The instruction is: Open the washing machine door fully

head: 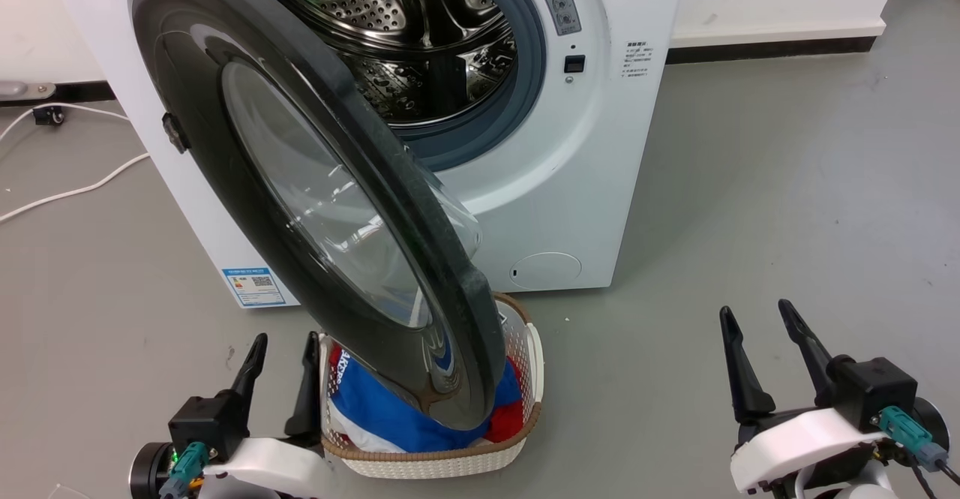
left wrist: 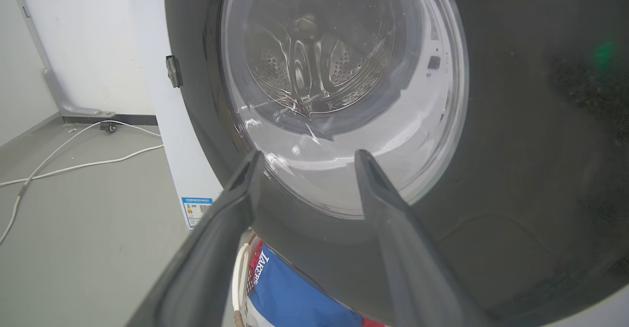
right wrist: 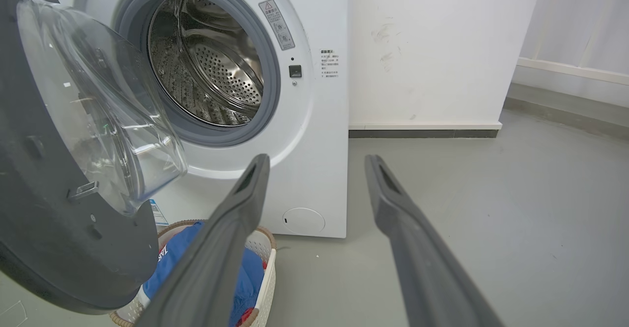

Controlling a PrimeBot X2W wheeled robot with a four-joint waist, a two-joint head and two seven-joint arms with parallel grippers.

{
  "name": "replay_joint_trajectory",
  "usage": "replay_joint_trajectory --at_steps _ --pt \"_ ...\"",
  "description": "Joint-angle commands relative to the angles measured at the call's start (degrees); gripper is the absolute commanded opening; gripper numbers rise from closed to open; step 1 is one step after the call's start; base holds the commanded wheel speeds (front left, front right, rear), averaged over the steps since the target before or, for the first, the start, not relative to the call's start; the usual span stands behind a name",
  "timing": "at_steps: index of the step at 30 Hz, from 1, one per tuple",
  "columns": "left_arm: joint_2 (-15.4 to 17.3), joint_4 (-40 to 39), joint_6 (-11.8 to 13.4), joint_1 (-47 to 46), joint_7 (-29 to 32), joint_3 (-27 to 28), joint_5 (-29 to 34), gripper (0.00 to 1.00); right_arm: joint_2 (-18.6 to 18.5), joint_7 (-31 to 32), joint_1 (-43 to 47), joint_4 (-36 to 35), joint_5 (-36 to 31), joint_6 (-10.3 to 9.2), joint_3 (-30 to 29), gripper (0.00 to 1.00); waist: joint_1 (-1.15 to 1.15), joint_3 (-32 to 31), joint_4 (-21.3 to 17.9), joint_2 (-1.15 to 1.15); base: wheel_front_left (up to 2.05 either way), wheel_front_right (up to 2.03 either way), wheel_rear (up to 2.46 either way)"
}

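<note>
The white washing machine [head: 570, 184] stands ahead with its steel drum [head: 409, 41] exposed. The washing machine door [head: 300, 184], a glossy black disc with a clear glass bowl, is swung out towards me on its left hinge, only partway open, slanting across the front of the opening. My left gripper [head: 285, 353] is open at the lower left, just left of the door's bottom edge and not touching it; the left wrist view faces the door [left wrist: 516, 169] between open fingers [left wrist: 231, 209]. My right gripper [head: 757, 319] is open at the lower right, well clear of the door [right wrist: 54, 228].
A white woven laundry basket [head: 525, 379] with blue and red clothes sits on the floor under the door's lower edge. White cables [head: 67, 187] lie on the grey floor at the left. Open floor [head: 787, 206] stretches to the right of the machine, up to the wall.
</note>
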Motion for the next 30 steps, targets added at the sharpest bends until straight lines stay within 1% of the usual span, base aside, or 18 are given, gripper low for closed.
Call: replay_joint_trajectory --at_steps 1,8,14,19,22,26,30 --pt "0.0 0.1 0.0 -0.6 -0.1 0.2 -0.1 0.00 0.2 0.1 -0.1 -0.2 0.0 -0.01 0.1 1.00 0.00 0.0 0.0 0.00 0.00 0.00 0.00" --pt "-0.1 -0.2 0.3 -1.2 -0.1 0.9 -0.3 0.00 0.5 0.1 0.1 -0.2 -0.2 -0.01 0.3 1.00 0.00 -0.1 -0.1 0.00 0.00 0.00 0.00" --pt "-0.1 -2.8 0.4 -4.3 -0.1 1.6 -1.9 0.00 0.6 0.1 0.5 -0.3 -0.4 -0.01 0.0 1.00 0.00 -0.5 0.4 0.00 0.00 0.00 0.00" --pt "-0.1 -8.1 0.3 -9.3 -0.1 1.8 -2.4 0.00 0.7 -0.1 0.9 -0.5 -0.5 -0.01 -0.7 1.00 0.00 -0.5 1.4 0.00 0.00 0.00 0.00" --pt "-0.1 -12.9 0.9 -12.2 -0.1 1.7 -1.7 0.00 0.7 0.2 0.8 -0.6 -0.6 -0.01 -0.8 1.00 0.00 -0.6 1.9 0.00 0.00 0.00 0.00" --pt "-0.2 -19.9 2.0 -14.5 -0.1 -0.4 -1.8 0.00 0.7 0.6 0.6 -0.8 -0.7 -0.01 -0.7 1.00 0.00 -0.7 2.0 0.00 0.00 0.00 0.00" --pt "-0.2 -25.0 2.3 -14.9 0.5 -6.2 -2.8 0.00 0.7 0.8 1.0 -1.0 -0.7 -0.01 -1.0 1.00 0.00 -1.0 2.0 0.00 0.00 0.00 0.00"
